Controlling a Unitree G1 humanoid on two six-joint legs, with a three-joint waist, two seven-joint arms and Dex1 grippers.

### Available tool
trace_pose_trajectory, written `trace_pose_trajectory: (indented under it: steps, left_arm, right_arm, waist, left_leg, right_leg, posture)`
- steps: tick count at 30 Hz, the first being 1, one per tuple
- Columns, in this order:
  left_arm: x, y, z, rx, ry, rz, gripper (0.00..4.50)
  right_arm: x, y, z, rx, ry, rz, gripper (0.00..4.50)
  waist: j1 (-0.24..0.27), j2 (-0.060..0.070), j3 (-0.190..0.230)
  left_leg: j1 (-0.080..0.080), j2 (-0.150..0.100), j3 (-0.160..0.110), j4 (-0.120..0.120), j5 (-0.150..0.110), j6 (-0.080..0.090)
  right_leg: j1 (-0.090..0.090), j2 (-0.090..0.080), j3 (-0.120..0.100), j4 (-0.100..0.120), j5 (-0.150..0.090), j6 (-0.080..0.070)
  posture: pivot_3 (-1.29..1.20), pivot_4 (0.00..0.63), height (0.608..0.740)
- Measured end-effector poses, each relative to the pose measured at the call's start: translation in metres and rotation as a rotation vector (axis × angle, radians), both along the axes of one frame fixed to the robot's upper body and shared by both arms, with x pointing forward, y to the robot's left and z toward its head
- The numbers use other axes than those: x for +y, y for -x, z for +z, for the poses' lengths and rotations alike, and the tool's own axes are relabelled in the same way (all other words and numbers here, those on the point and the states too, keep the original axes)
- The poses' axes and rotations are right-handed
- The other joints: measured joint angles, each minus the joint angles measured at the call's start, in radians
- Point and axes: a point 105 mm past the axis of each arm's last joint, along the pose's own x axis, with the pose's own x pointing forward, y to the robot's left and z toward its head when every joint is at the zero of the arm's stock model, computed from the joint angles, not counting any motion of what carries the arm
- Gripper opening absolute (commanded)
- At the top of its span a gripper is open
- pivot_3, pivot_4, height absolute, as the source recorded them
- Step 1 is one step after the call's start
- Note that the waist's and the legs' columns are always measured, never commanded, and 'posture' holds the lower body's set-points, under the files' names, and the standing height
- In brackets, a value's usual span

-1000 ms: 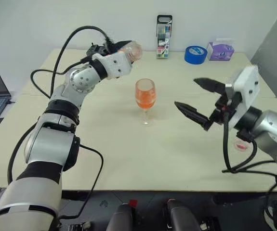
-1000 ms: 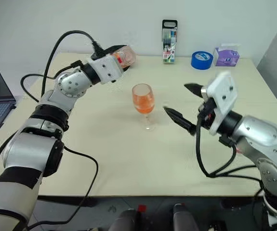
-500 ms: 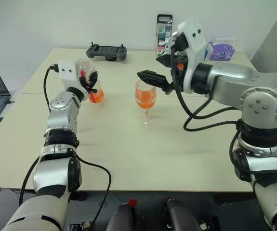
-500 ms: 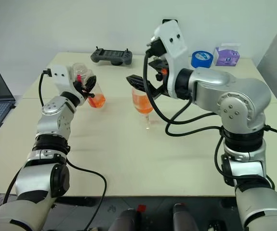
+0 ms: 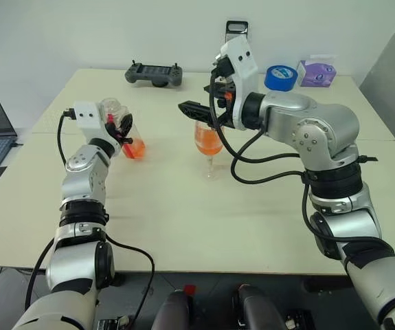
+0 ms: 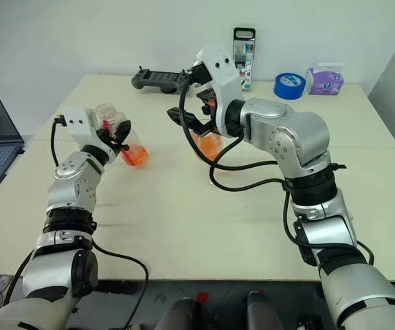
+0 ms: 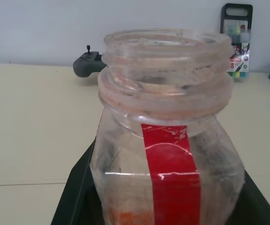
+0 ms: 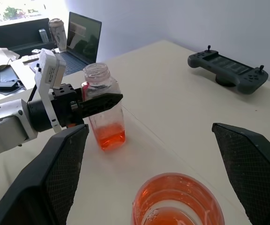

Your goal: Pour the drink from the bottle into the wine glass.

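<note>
Bottle [image 8: 104, 107] upright just above table [image 5: 183, 227], mouth up, clasped by left gripper [image 8: 95, 105], right gripper [image 5: 200, 110] spread wide above wine glass [image 5: 209, 146]

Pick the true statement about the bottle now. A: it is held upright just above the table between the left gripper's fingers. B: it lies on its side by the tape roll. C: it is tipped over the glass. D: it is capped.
A: the bottle is held uncapped just above the table, the left gripper around it, away from the glass.

light: bright, even, falling from above | shadows: faint, lying soft on the table [image 5: 183, 227] | glare: window [image 8: 12, 11] washing out | focus: bottle [image 7: 167, 154] showing slightly soft
</note>
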Motion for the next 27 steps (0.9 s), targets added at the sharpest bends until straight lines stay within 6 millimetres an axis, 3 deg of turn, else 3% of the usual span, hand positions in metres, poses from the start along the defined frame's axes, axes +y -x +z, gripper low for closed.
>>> trace_pose_trajectory:
  steps: [6, 17, 22, 27]
  left_arm:
    - [0.001, 0.003, -0.002, 0.001, -0.043, 0.017, 4.48]
    - [-0.008, 0.010, -0.008, 0.049, -0.097, -0.006, 4.48]
    - [-0.014, 0.025, -0.008, 0.055, -0.110, -0.031, 4.48]
    - [-0.007, 0.048, -0.004, 0.045, -0.120, 0.030, 4.48]
  right_arm:
    - [0.001, 0.000, 0.000, -0.004, 0.007, 0.009, 4.50]
    - [-0.001, 0.000, 0.000, -0.013, 0.019, 0.005, 4.50]
    - [-0.009, -0.005, 0.001, -0.037, 0.031, -0.031, 4.50]
    - [-0.016, -0.005, -0.001, -0.052, 0.041, -0.037, 4.50]
  waist:
    - [0.000, 0.000, 0.000]
    - [0.000, 0.000, 0.000]
    - [0.000, 0.000, 0.000]
    - [0.000, 0.000, 0.000]
  left_leg:
    - [0.000, 0.000, 0.000, 0.000, 0.000, 0.000]
    - [0.000, 0.000, 0.000, 0.000, 0.000, 0.000]
    - [0.000, 0.000, 0.000, -0.001, 0.000, 0.000]
    - [0.000, 0.001, 0.000, -0.001, 0.000, 0.000]
  right_leg:
    - [0.000, 0.000, 0.000, 0.000, 0.000, 0.000]
    - [0.000, -0.001, 0.000, 0.000, 0.000, 0.000]
    - [0.000, -0.001, 0.000, -0.001, 0.000, 0.000]
    - [0.000, -0.002, 0.001, -0.001, 0.000, 0.000]
  posture:
    - [0.00, 0.150, 0.740]
    - [0.00, 0.150, 0.740]
    - [0.00, 0.150, 0.740]
    - [0.00, 0.150, 0.740]
